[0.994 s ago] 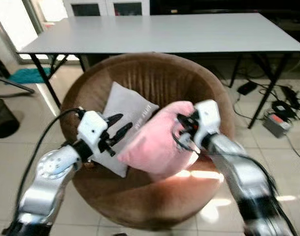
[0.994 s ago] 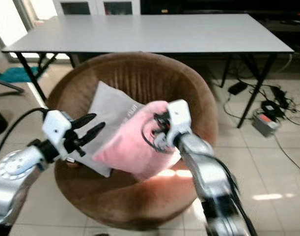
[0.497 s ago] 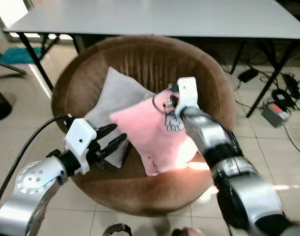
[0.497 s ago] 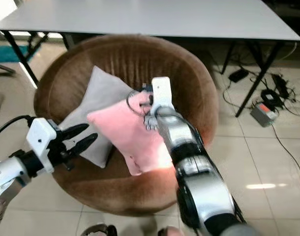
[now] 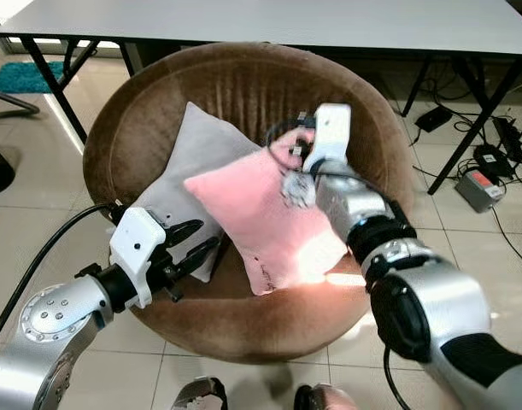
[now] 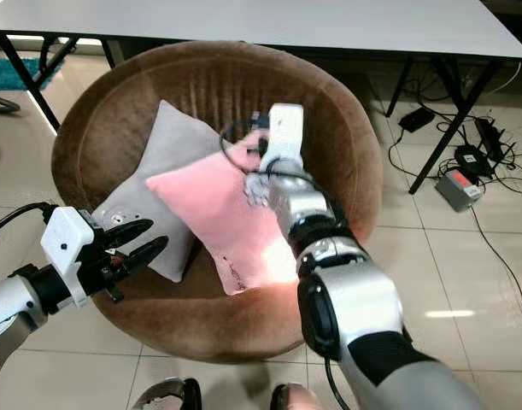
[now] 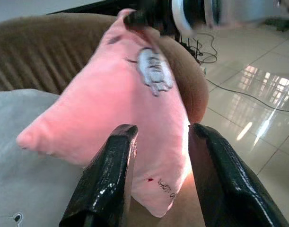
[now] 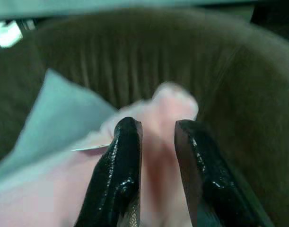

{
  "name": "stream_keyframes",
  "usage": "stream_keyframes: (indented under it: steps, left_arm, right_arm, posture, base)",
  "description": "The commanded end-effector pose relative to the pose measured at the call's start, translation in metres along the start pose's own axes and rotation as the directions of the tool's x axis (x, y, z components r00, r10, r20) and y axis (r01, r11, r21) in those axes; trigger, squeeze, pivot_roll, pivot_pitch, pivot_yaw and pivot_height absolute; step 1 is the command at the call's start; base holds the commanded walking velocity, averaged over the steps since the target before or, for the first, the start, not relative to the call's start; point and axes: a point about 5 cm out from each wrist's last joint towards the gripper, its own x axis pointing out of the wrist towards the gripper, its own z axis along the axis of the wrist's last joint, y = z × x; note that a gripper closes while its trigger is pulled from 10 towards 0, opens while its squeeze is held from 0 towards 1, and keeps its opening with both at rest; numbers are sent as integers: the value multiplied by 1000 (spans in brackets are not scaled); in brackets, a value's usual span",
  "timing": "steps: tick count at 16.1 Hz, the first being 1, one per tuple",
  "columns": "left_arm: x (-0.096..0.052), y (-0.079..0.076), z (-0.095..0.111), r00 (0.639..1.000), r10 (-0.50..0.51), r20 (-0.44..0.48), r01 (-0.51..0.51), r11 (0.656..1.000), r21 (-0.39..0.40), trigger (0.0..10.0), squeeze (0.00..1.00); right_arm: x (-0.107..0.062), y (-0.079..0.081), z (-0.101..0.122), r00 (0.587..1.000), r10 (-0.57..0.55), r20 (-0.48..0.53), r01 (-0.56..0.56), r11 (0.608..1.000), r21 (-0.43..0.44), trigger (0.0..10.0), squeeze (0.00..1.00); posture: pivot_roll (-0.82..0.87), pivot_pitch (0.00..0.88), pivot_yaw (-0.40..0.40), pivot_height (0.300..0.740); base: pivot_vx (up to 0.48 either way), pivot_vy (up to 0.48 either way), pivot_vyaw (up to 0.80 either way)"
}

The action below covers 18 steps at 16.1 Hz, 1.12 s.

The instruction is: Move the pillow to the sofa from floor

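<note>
Pillow (image 5: 265, 218): we pinch its twelve o'clock corner so it settles on the sofa (image 5: 243, 94).
Right gripper (image 8: 153, 156): clamped on it.
Left gripper (image 5: 196, 248): fingers apart, free.

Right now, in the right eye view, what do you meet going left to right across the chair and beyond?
Left gripper → grey pillow → pink pillow → grey power box on the floor.

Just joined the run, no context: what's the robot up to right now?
The right gripper pinches the top corner of a pink pillow, which now rests in the round brown sofa chair, leaning on a grey pillow already there. The left gripper hovers open by the chair's front left edge, touching neither pillow. The pink pillow is in the seat; the right gripper has not let go yet.
</note>
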Motion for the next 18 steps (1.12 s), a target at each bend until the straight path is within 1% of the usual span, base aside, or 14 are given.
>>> stream_keyframes:
  steps: [1, 5, 6, 7, 8, 9, 10, 11, 12, 13, 14, 16, 17, 18]
  left_arm:
    - [1, -3, 4, 1000, -12, 9, 12, 1000, 7, 10000, 0]
    - [5, -1, 5, 1000, 3, 16, -3, 1000, 12, 10000, 0]
    - [8, 1, 2, 998, 60, 15, -60, 998, 13, 10000, 0]
    - [10, 2, 1, 994, 109, 20, -109, 994, 2, 10000, 0]
    - [12, 3, -2, 983, 181, 22, -181, 983, -28, 10000, 0]
    - [18, 4, -9, 958, 285, 21, -282, 955, -90, 10000, 0]
    - [25, 2, -19, 941, 339, 10, -336, 934, -123, 10000, 0]
    - [30, 0, -29, 936, 353, -15, -352, 928, -126, 10000, 0]
    - [32, -1, -32, 934, 356, -21, -355, 927, -118, 10000, 0]
    - [36, 0, -39, 933, 357, -36, -359, 925, -128, 10000, 0]
    - [39, 3, -42, 926, 374, -49, -377, 916, -133, 10000, 0]
    - [41, 12, -50, 904, 422, -70, -427, 893, -138, 10000, 0]
    - [42, 15, -51, 901, 428, -71, -434, 891, -135, 10000, 0]
    - [46, 17, -53, 901, 429, -69, -434, 892, -125, 10000, 0]
  right_arm:
    - [1, 0, 11, 998, 9, 55, -10, 1000, 5, 10000, 1000]
    - [2, 2, 23, 993, 36, 116, -40, 999, 28, 10000, 1000]
    - [1, 0, 22, 990, 51, 132, -53, 999, 10, 10000, 886]
    - [1, -1, 19, 989, 59, 137, -61, 998, 10, 10000, 0]
    - [-1, -3, 15, 987, 68, 144, -68, 998, -1, 10000, 0]
    - [-6, -9, 0, 986, 87, 143, -79, 995, -58, 10000, 0]
    - [-18, -21, -27, 989, 96, 115, -91, 995, -48, 10000, 0]
    - [-36, -37, -49, 994, 76, 84, -72, 996, -43, 10000, 0]
    - [-46, -44, -58, 995, 65, 73, -61, 997, -48, 10000, 0]
    - [-76, -59, -78, 999, 10, 37, -9, 1000, -11, 10000, 0]
    - [-100, -66, -90, 1000, -29, 5, 28, 1000, 4, 10000, 0]
    - [-129, -64, -107, 996, -63, -57, 63, 998, 12, 10000, 0]
    - [-134, -64, -112, 994, -74, -77, 75, 997, 14, 10000, 0]
    - [-146, -64, -120, 988, -96, -124, 99, 995, 14, 10000, 0]
  posture:
    - [94, 168, 1, 740]
    - [95, 155, -1, 740]
    - [90, 149, -7, 740]
    - [84, 140, -11, 740]
    - [77, 132, -12, 740]
    - [50, 116, -9, 740]
    - [34, 106, -4, 740]
    - [5, 87, 7, 740]
    - [0, 83, 11, 740]
    - [-26, 67, 25, 740]
    - [-36, 64, 31, 740]
    - [-52, 47, 45, 740]
    - [-52, 43, 45, 740]
    - [-47, 39, 49, 740]
  base:
    - [0, 0, 0]
    - [0, 0, 0]
    - [0, 0, 0]
    - [0, 0, 0]
    - [0, 0, 0]
    - [0, 0, 0]
    - [0, 0, 0]
    - [0, 0, 0]
    - [0, 0, 0]
    - [0, 0, 0]
    - [0, 0, 0]
    - [-307, 0, 0]
    - [-341, 0, 0]
    - [-341, 0, 0]
